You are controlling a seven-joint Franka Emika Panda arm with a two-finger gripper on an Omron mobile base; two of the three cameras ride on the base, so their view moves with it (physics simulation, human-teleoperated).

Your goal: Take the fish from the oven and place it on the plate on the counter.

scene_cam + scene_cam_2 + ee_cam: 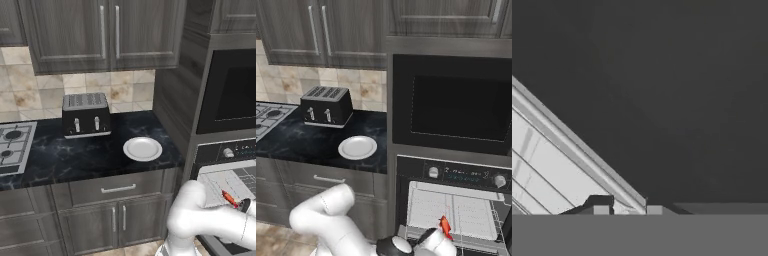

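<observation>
On the oven (pixel 451 172) tray, the fish (pixel 229 198) lies diagonally.

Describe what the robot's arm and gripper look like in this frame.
The arm is glossy white with rounded, bulbous link housings and smooth seams. A dark, nearly black joint cap sits between white segments near the wrist. In the hand view, the gripper has two small, dark, blocky finger tips with paler grey faces. No cables or markings are visible.
</observation>
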